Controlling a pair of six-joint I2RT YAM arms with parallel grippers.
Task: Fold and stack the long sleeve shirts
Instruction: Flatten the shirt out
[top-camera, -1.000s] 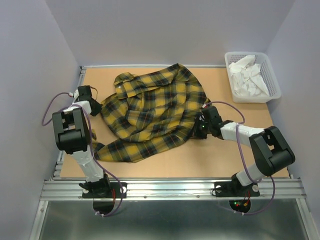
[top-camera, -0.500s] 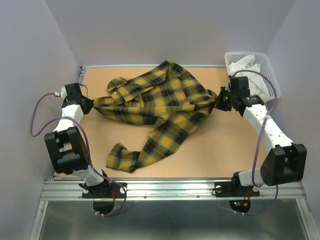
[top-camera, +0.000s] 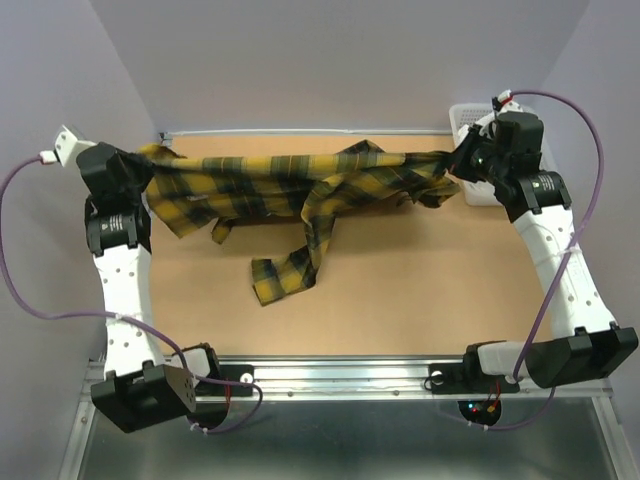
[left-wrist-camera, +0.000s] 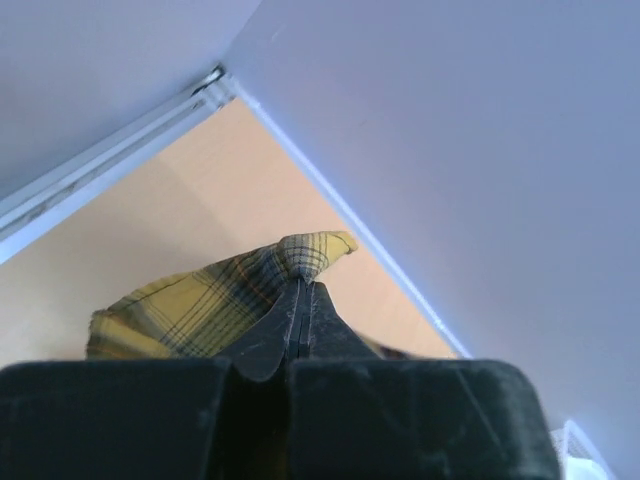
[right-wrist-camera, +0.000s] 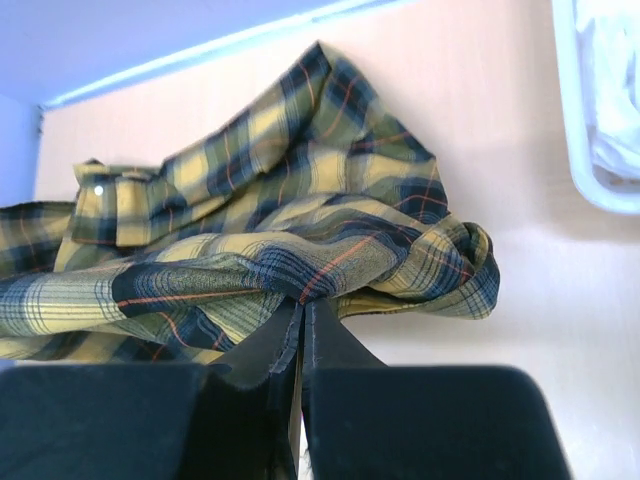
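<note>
Two pairs of black fingers are pressed flat together, each with a pinch of cloth between its tips. In the left wrist view the left gripper (left-wrist-camera: 303, 285) has its fingers (left-wrist-camera: 268, 340) closed on a small yellow tip of the yellow and dark plaid long sleeve shirt (left-wrist-camera: 200, 305), which bunches just beyond them. In the right wrist view the right gripper (right-wrist-camera: 302, 300) clamps a fold of the same shirt (right-wrist-camera: 280, 220) at its lower edge, and the cloth spreads away in loose ridges, with a small white button (right-wrist-camera: 98, 190) showing near the end of a sleeve.

Seen from above, the left gripper (top-camera: 140, 165) sits at the far left corner and the right gripper (top-camera: 462, 160) at the far right. The shirt (top-camera: 300, 185) is stretched between them as a long, crumpled band raised over the far part of the tan wooden tabletop (top-camera: 420, 290). One sleeve (top-camera: 290, 265) droops from the middle of the band towards the near side, and its end seems to lie on the board.

Just behind the right gripper stands a white plastic mesh basket (top-camera: 466, 113), largely hidden by the wrist; the right wrist view shows its rim (right-wrist-camera: 572, 130) with white cloth (right-wrist-camera: 620, 90) inside. Purple cables (top-camera: 40, 300) loop from both arms.
</note>
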